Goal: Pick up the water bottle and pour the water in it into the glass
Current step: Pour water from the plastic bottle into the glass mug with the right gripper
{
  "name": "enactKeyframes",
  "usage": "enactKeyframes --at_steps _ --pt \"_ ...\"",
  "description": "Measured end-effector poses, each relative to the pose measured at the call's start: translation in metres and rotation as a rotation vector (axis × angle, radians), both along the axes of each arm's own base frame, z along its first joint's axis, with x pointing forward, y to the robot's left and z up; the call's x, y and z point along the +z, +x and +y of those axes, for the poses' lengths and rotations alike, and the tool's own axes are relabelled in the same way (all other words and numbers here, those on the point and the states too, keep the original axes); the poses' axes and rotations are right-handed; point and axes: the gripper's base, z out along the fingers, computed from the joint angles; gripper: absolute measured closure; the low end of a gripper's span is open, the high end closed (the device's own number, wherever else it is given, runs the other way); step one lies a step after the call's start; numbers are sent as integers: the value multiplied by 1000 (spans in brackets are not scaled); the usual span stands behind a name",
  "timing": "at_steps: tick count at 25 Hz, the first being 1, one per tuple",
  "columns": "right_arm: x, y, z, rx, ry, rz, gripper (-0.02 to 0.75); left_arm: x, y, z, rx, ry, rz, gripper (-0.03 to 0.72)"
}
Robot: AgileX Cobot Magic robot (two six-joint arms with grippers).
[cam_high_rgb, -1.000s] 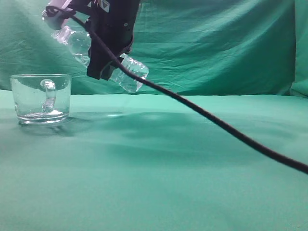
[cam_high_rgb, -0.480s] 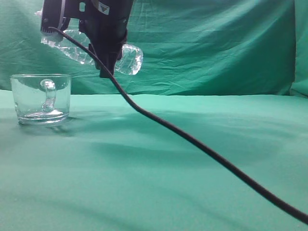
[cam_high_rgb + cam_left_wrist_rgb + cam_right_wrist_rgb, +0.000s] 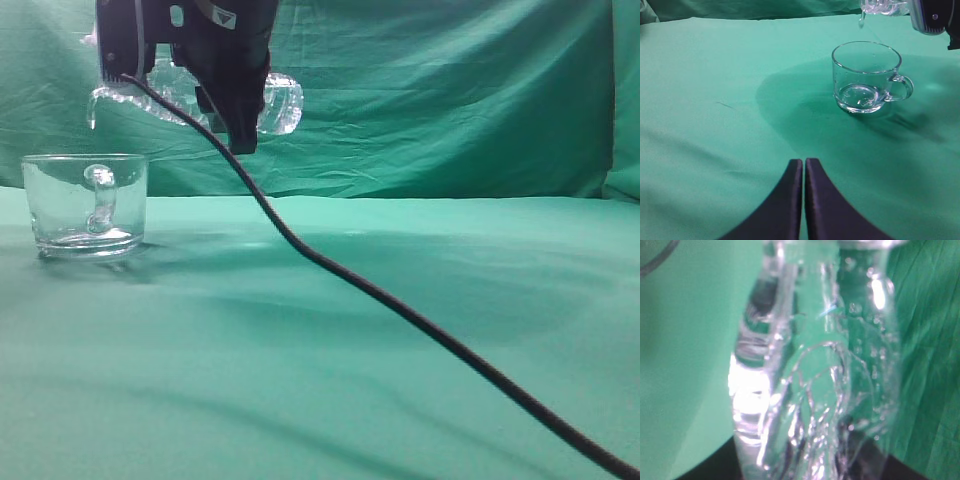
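Water bottle [image 3: 275, 103] in ext view is up in the air, upper left, lying roughly horizontal w/ neck end pointing left & dipped slightly, clamped in right gripper [image 3: 232, 100]. Mouth sits above left part of the glass [image 3: 85, 205], which stands on the green table [image 3: 400, 330] at far left. A thin drip of the water [image 3: 92, 118] hangs off the mouth, so pour looks just begun; glass holds little or nothing (hard to tell, clear on clear). Black cable [image 3: 420, 325] trails to lower right.

Left wrist view: left gripper [image 3: 804, 172] has its fingers pressed together, empty, well short of the glass [image 3: 866, 77]. Handle points right. Drip [image 3: 860, 21] falls from top edge, just above the far-left rim.

Right wrist view: bottle [image 3: 815, 370] fills frame, close & blurry, bubbles inside, most water apparently undelivered. Pick-up done; pour, tilting further, is left.
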Motion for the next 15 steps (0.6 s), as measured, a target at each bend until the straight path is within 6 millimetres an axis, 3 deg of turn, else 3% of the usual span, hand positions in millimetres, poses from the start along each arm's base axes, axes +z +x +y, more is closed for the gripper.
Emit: enactKeyframes --at_steps 15 --pt "2 2 -4 -20 -57 -37 439 0 0 0 0 0 0 688"
